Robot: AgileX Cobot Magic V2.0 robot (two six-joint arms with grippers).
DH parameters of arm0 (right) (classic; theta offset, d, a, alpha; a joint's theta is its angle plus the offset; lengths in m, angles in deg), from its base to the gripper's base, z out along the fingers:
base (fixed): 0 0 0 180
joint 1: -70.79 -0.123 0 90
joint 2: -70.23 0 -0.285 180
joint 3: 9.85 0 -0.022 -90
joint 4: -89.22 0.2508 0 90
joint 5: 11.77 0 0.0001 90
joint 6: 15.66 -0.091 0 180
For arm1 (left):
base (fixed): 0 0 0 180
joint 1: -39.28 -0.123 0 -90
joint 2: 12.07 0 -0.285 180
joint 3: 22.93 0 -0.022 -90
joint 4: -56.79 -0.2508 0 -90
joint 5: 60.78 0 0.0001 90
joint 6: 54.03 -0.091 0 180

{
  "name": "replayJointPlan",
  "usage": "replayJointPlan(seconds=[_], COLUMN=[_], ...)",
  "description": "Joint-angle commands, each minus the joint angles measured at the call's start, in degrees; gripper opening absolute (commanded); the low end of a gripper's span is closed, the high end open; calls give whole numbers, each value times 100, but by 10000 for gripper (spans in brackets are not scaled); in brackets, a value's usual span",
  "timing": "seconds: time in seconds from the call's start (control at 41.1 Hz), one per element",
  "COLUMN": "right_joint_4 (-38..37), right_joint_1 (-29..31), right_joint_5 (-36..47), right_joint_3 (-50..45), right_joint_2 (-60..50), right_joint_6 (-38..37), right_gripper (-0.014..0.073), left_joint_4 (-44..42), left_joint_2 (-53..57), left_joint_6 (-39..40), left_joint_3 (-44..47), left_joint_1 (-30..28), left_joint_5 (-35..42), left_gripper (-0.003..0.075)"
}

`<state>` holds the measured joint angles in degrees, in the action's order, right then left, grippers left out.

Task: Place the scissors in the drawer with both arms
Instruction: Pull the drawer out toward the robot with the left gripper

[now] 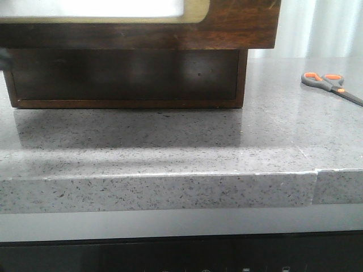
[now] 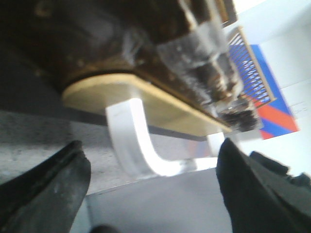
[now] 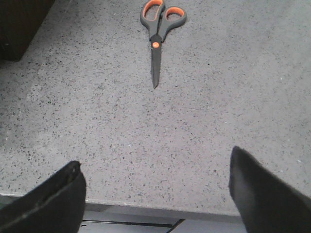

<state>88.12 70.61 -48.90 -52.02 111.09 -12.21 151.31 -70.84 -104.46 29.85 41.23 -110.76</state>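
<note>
The scissors [image 1: 332, 86] lie flat on the grey stone counter at the far right, with orange-lined loops and slim grey blades. In the right wrist view the scissors [image 3: 158, 34] lie well ahead of my right gripper [image 3: 155, 194], which is open and empty over the counter's front edge. The drawer [image 1: 238, 22], dark reddish-brown with a white panel [image 1: 113, 7] in a tan-gold rim, fills the top left of the front view. My left gripper [image 2: 150, 194] is open, its fingers either side of a white curved handle [image 2: 141, 145] on the drawer's tan-gold plate [image 2: 146, 97], not touching it.
Under the drawer front stands a dark wooden box [image 1: 125, 76] on the counter [image 1: 170, 147]. A seam crosses the counter's front edge [image 1: 315, 187] at the right. A blue and red poster [image 2: 272, 107] hangs on the far wall.
</note>
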Motion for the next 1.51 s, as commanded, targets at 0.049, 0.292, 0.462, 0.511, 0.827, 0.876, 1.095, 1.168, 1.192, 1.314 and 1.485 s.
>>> replayJointPlan(seconds=[0.049,0.292,0.462,0.511,0.827,0.876,1.095,1.168,1.192,1.314,1.485], right_joint_4=[-64,-64,-64,-64,-64,-64,-64,-64,-64,-64,-15], right_joint_1=[0,0,0,0,0,0,0,0,0,0,0], right_joint_5=[395,395,395,395,396,396,380,369,384,678,561], right_joint_3=[193,193,193,193,193,193,193,193,193,228,717], right_joint_2=[54,54,54,54,54,54,54,69,75,189,854], right_joint_6=[48,48,48,48,48,48,48,48,48,48,38], right_gripper=[621,621,621,621,621,621,621,621,621,621,612], left_joint_4=[-282,-3002,-5202,-5684,-8979,-9486,-10124,-10025,-9957,-9866,-9892], left_joint_2=[402,1268,1846,1962,2103,2103,2103,2103,2103,2103,2103], left_joint_6=[56,1699,2746,3000,4066,4231,5295,5397,5397,5397,5397], left_joint_3=[-183,-886,-1697,-1864,-2645,-2648,-2648,-2648,-2648,-2648,-2648], left_joint_1=[8,-369,-565,-563,825,1334,2799,3042,3130,3258,3258], left_joint_5=[171,395,108,77,81,121,439,586,638,775,775], left_gripper=[535,535,535,535,535,535,535,535,535,535,535])
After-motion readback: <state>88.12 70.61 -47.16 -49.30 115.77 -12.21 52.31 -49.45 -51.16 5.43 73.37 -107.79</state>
